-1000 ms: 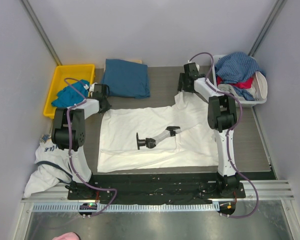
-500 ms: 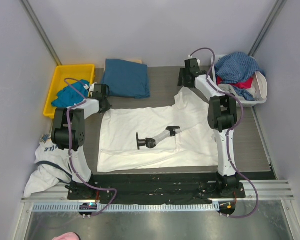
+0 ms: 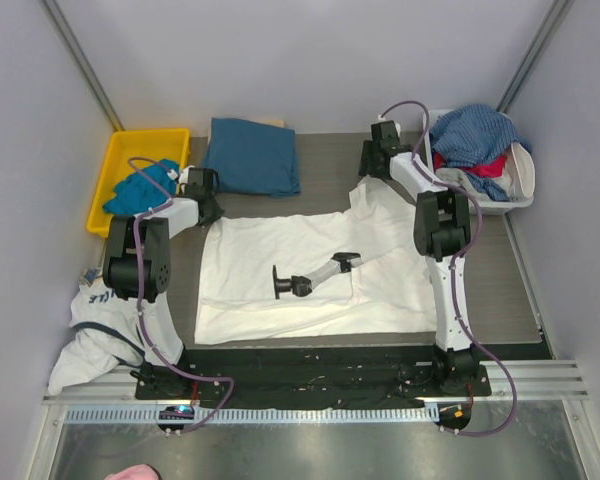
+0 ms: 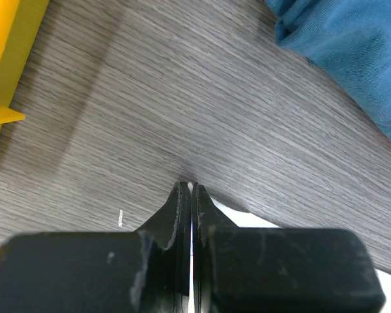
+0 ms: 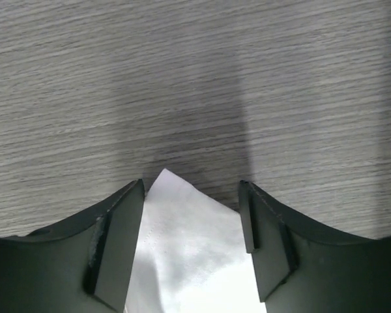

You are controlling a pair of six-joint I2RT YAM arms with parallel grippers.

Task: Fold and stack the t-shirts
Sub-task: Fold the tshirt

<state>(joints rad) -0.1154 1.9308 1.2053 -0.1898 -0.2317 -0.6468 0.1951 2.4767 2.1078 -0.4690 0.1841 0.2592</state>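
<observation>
The right gripper point(image 5: 192, 215) stands with its jaws apart, straddling a pointed white corner of the white tee point(image 5: 195, 261) on the table point(image 5: 182, 78); the cloth sits between the fingers but they are not clamped on it. That placement suggests it is lined up to pinch this far corner for a fold. In the top view this gripper point(image 3: 368, 160) is at the tee's far right sleeve, with a basket point(image 3: 515, 195) of clothes just to its right.

The left gripper point(image 4: 191, 195) is shut, and a thin white sliver shows between its fingertips, so it appears to pinch the tee's far left corner, holding it taut. Ahead and to its right lies the blue tee point(image 4: 352, 52), already folded; to its left is the yellow bin point(image 4: 0, 65).

From above, the white tee point(image 3: 310, 270) lies spread between both arms, black marks on its chest. The blue tee point(image 3: 252, 155) waits beyond it, presumably as the stack's base.
</observation>
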